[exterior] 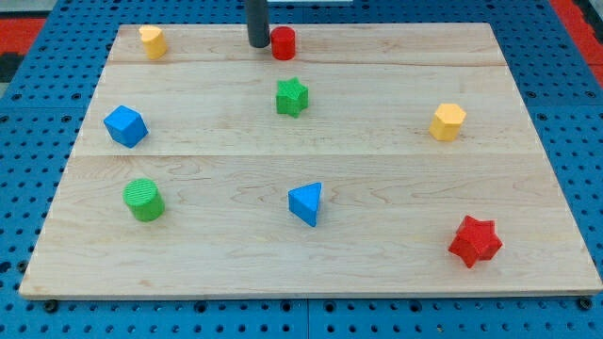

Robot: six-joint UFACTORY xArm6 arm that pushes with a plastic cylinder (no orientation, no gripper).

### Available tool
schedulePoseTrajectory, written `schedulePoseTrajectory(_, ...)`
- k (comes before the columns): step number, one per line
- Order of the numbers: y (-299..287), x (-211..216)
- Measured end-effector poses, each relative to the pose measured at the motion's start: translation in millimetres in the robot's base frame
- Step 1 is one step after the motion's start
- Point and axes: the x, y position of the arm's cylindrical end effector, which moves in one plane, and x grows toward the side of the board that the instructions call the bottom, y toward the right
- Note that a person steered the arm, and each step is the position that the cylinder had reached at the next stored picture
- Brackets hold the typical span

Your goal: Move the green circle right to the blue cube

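The green circle [144,200] is a round green block at the view's lower left of the wooden board [377,235]. The blue cube [125,126] sits above it, near the left edge, with a gap between them. My tip [258,44] is at the view's top centre, just left of the red cylinder [283,43], far from both the green circle and the blue cube.
A green star [292,96] lies below the red cylinder. A blue triangle [306,203] is at lower centre. A yellow block [152,41] is at top left, a yellow hexagon [448,121] at right, a red star [474,241] at lower right.
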Motion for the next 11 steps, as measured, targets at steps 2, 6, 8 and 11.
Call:
schedulePoseTrajectory(2, 176.9, 52.0)
schedulePoseTrajectory(6, 15.3, 268.4)
schedulePoseTrajectory(8, -134.0, 359.9)
schedulePoseTrajectory(11, -99.2, 264.0)
